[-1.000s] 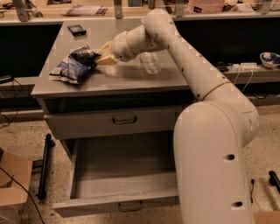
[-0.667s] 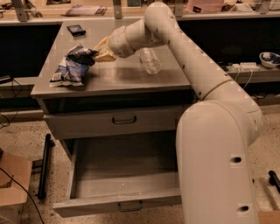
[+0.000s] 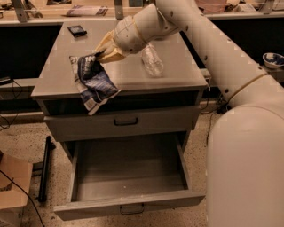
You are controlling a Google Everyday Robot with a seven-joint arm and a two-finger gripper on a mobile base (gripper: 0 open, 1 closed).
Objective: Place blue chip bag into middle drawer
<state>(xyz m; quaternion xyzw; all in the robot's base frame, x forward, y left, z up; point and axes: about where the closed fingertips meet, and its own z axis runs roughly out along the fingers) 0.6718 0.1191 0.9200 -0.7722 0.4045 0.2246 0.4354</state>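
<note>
While the robot's big white body (image 3: 248, 168) is filling the right foreground, the middle drawer (image 3: 128, 177) is standing pulled wide open low in the grey cabinet (image 3: 186, 119), with its small dark loop handle (image 3: 132, 208) on the front panel nearest me. To the left, on the speckled floor, a cardboard box (image 3: 11, 186) is sitting just beside a black bar (image 3: 44, 168) that is lying alongside the cabinet. Above the open drawer, the upper drawer (image 3: 88, 126) is sitting shut, its own handle (image 3: 125, 120) facing out.

Higher up, the blue chip bag (image 3: 93, 82) is hanging in the air at the front left of the cabinet top (image 3: 133, 77). Its crumpled lower end is drooping past the front edge, across the dark gap under the top and over the upper edge of the shut drawer. It is not in the open drawer, which is lying well below it.

The gripper (image 3: 103, 54) is pinching the bag's top corner, with its tan fingers (image 3: 111, 55) closed tight on the foil, and the arm (image 3: 208, 48) is reaching in from the right over the top. Just behind the gripper's wrist, a clear plastic bottle (image 3: 152, 62) is lying on the cabinet top. Farther back, near the rear left corner, a small dark object (image 3: 77, 30) is resting flat. Beyond it, papers (image 3: 86, 9) are lying on the far counter.
</note>
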